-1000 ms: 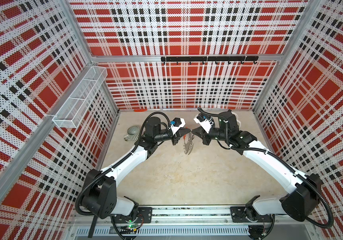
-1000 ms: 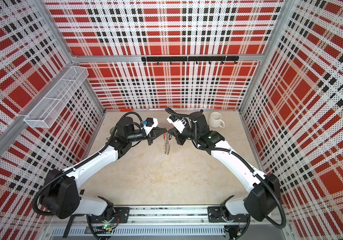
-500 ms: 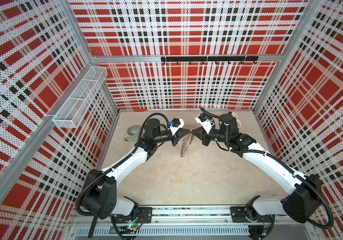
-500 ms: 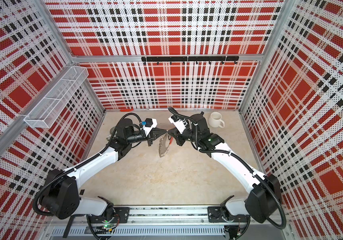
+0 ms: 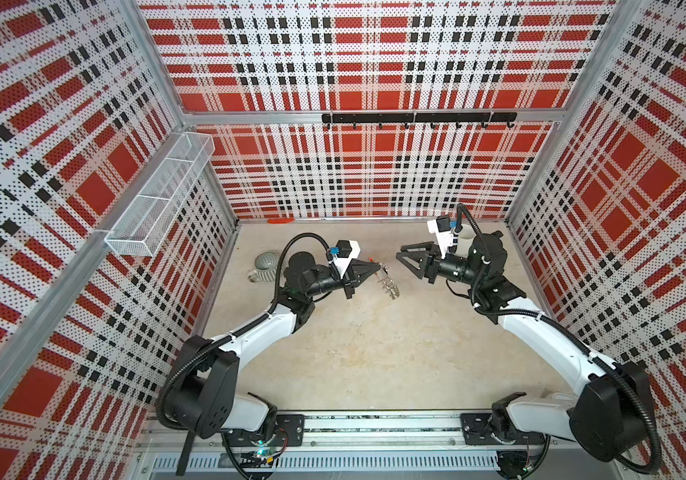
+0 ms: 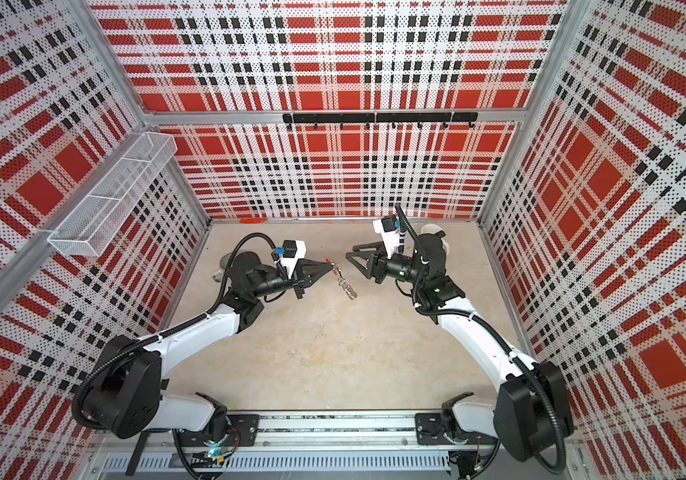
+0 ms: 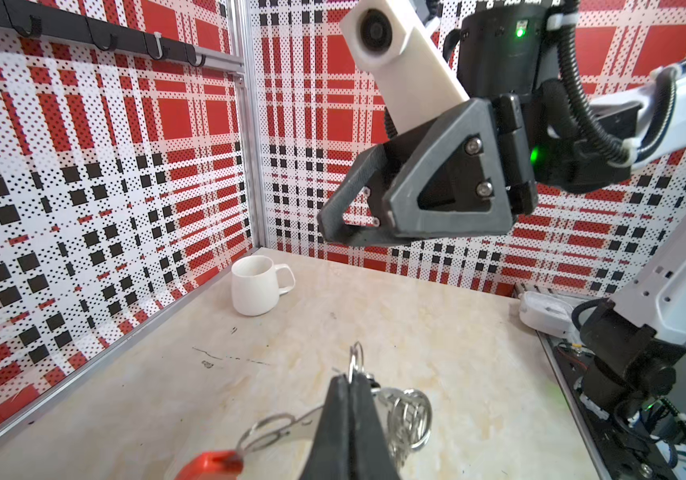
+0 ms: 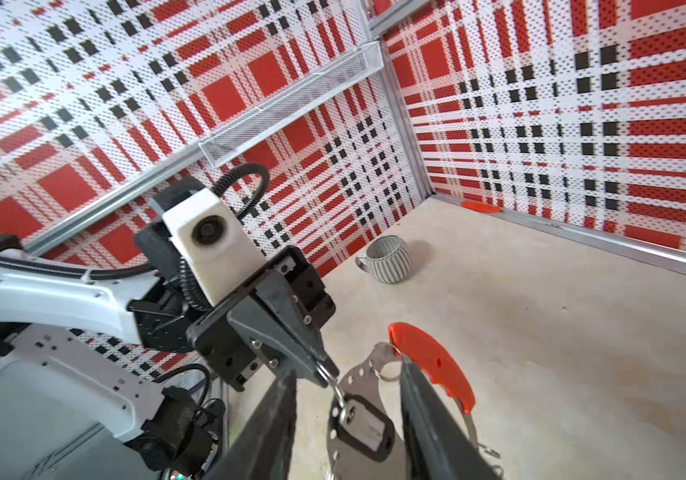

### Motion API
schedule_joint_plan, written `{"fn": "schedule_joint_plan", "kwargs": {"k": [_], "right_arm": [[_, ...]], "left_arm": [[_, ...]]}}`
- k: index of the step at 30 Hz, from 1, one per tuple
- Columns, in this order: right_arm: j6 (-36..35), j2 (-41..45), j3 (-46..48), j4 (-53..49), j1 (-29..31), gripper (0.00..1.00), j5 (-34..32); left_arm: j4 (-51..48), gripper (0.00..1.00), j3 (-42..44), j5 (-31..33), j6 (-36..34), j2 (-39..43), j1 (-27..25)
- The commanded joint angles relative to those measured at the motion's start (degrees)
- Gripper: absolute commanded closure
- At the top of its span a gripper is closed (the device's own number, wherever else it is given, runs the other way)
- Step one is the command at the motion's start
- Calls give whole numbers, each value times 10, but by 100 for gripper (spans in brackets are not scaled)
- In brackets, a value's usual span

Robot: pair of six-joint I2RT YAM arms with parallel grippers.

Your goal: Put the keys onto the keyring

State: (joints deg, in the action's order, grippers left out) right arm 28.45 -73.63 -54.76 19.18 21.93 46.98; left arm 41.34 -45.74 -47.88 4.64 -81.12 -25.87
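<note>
"Writing on anything?"
"Only a pale label on the black tag of the keys (image 8: pixel 364 428), close under the right wrist camera, and it is too blurred to read. The key itself I cannot make out."
"Where does the tag sit?"
"Against the grey band of the keyring (image 8: pixel 357 374), hung from a wire loop. The left claw (image 8: pixel 324 374) is clamped on a loop of the keyring and holds it above the counter (image 5: pixel 374 353). The hoop's lower part is cut off in that view."
"And the right claw (image 5: pixel 400 252)?"
"Parted, holding nothing, and apart from the keyring in both top views."
"Further back?"
"A grey ribbed mug (image 5: pixel 266 266) behind the left arm, and a white mug (image 7: pixel 256 286) mostly hidden by the right arm in the top views. An orange piece (image 5: pixel 281 221) lies at the far wall, with a hook rail (image 5: pixel 416 117) above."
</note>
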Motion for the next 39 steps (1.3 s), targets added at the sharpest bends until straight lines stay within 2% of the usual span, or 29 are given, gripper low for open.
{"fn": "schedule_joint_plan", "kwargs": {"k": [1,6,12,18,25,36,39], "right_arm": [[86,-15,7,114,-2,55,67],[135,-34,23,189,2,55,87],[131,-38,20,185,8,56,84],[115,-46,1,163,11,59,80],[104,-55,-17,151,22,63,75],[100,-65,-35,145,26,70,76],[100,-65,-35,143,26,74,77]], "left_arm": [[95,100,1,-13,53,13,-2],[161,100,5,-5,113,6,-1],[272,100,19,9,194,-7,-1],[320,100,15,15,249,-29,-2],[331,100,14,40,265,-40,-6],[342,100,2,39,280,-55,-12],[346,100,2,39,281,-56,-14]]}}
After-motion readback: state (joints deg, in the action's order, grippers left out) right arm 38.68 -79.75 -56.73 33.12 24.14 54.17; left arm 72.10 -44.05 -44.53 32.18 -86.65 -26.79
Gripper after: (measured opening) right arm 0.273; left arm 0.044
